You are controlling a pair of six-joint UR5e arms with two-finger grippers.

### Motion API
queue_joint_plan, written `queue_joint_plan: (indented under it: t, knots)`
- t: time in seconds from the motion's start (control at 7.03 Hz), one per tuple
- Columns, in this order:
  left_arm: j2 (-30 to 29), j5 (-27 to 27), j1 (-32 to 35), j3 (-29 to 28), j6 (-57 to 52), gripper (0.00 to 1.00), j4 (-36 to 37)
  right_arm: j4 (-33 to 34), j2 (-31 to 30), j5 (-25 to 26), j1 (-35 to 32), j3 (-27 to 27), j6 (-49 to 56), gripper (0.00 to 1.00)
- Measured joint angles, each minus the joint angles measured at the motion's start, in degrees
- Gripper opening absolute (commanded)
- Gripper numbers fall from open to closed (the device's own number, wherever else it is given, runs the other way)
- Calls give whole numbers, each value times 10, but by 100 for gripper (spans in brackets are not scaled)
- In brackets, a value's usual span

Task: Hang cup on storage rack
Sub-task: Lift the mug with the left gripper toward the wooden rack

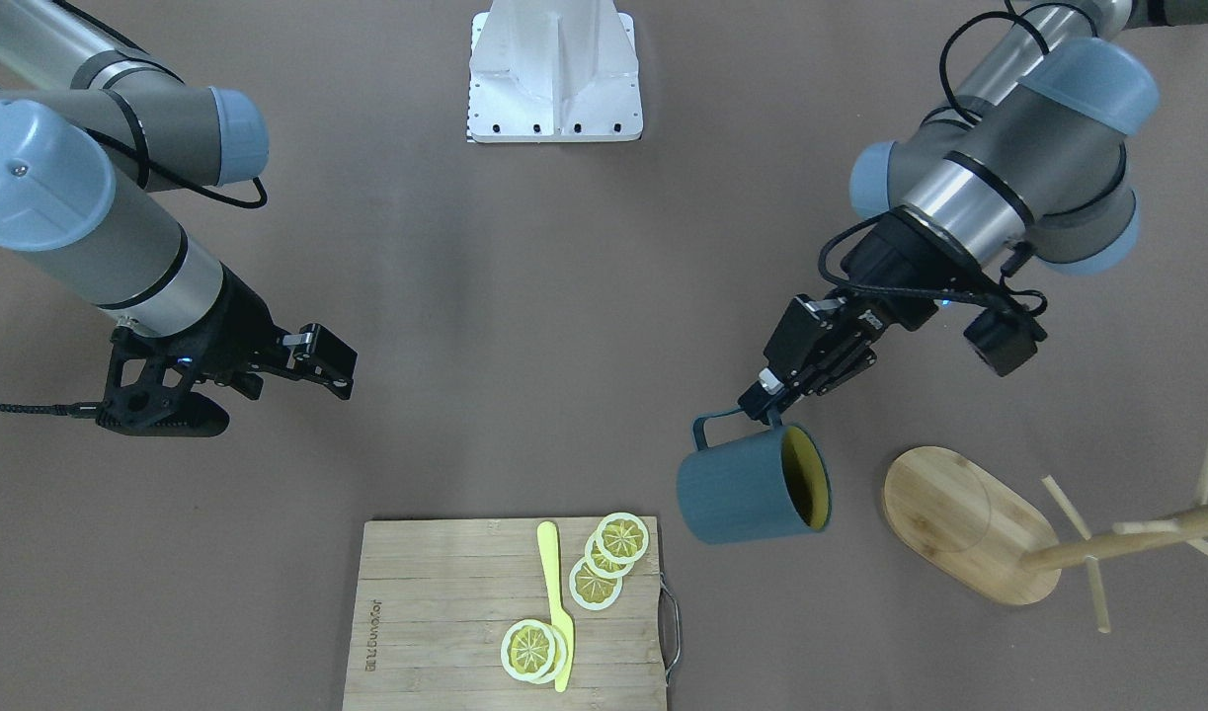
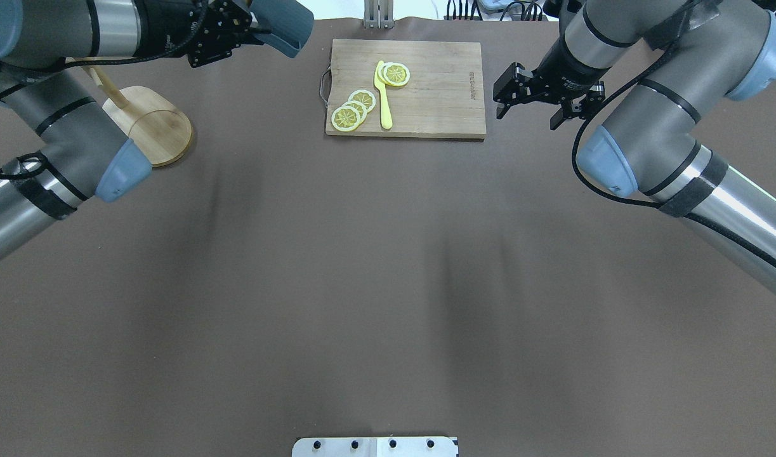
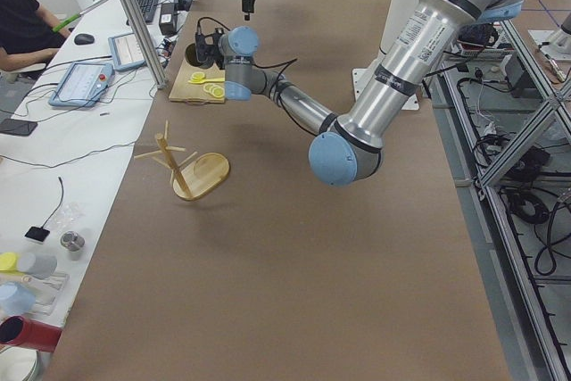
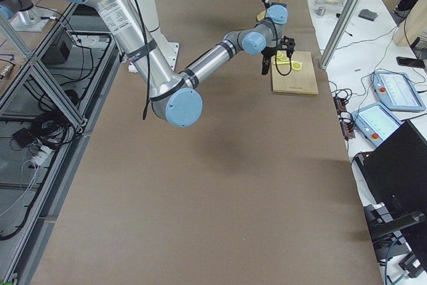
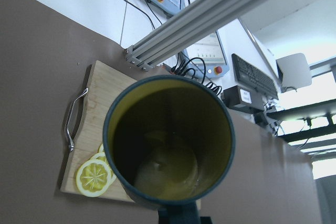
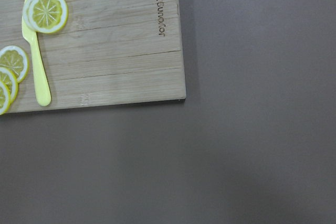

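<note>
- The cup (image 1: 742,489) is held on its side at lower centre-right of the front-facing view. Its yellowish mouth is turned toward the right of the frame.
- The cup's loop handle is clamped between the jaws of the left gripper (image 1: 767,400), which reaches down from the upper right of that view.
- The rack (image 1: 959,518) is seen at lower right of the same view, with its oval base near the cup's mouth. Cup and rack are apart, and the post and pegs run off toward the right edge.
- In the overhead view the cup is seen at the upper left, by the top edge. The rack's base lies below and left of it, partly hidden by the left arm.
- In the left wrist view the centre is filled by the cup's mouth and olive inside. A corner of the board (image 1: 436,612) is seen behind it at lower left.
- The right gripper (image 2: 528,117) is seen at upper right of the overhead view, just right of the board. Its jaws are spread apart over the brown table (image 2: 362,285).
- The board is placed at bottom centre of the front-facing view, and the cup is near its upper right corner.
- A yellow knife (image 1: 556,612) and lemon slices (image 1: 618,541) are laid on the board.
</note>
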State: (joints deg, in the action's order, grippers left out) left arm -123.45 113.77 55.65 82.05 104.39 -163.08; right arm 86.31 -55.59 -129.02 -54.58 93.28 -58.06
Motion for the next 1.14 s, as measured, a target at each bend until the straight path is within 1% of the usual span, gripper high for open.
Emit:
queue_joint_plan:
  t: [0.28, 0.43, 0.57, 0.85, 1.14]
  knots:
    - [24, -50, 14, -60, 139, 0, -203, 0, 0, 12, 10, 6, -9, 100]
    - [45, -75, 14, -94, 182, 0, -301, 0, 1, 15, 14, 8, -12, 100]
    - [61, -110, 13, -122, 224, 0, -381, 0, 2, 18, 17, 9, -13, 100]
    - [88, -201, -9, -138, 305, 0, -486, 0, 2, 30, 24, 12, -14, 100]
    - [111, -300, -65, -139, 329, 0, -556, 0, 1, 34, 27, 13, -14, 100]
